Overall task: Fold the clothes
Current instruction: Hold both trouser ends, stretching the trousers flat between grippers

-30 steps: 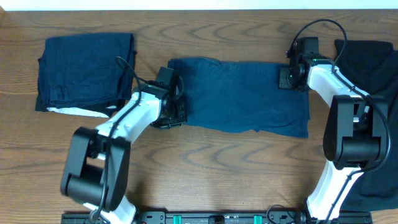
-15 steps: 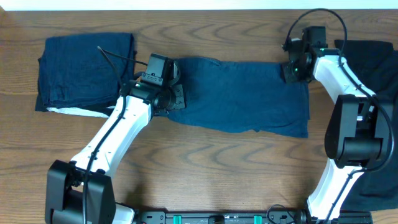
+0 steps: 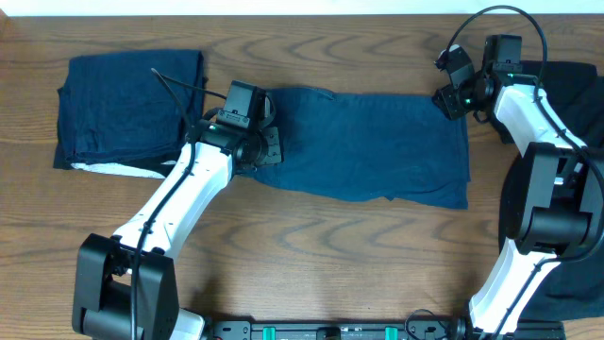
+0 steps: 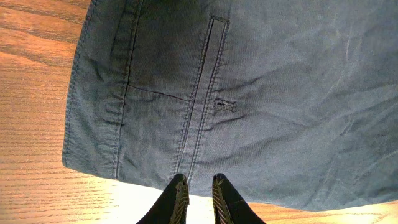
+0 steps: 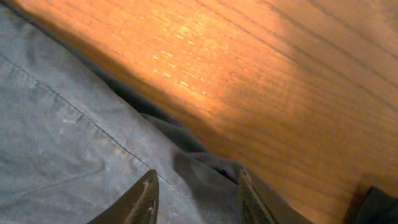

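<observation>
Denim edge [image 5: 205,175], between spread right fingers [image 5: 142,200]

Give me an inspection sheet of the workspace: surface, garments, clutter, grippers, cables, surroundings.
Surface: wooden table, bare grain around the cloth.
Job's things: blue garment spread flat at centre; navy folded pile at left; black garment at right edge, partly under the arm.
Clutter: nothing seen.
Grippers: left gripper at the blue garment's hem, fingers narrowly apart, grip unclear; right gripper over its opposite corner, fingers open.
Cables: black cable looping above the right wrist; thin cable by the left arm.
Surroundings: white strip along the far edge; black rail at the near edge.
</observation>
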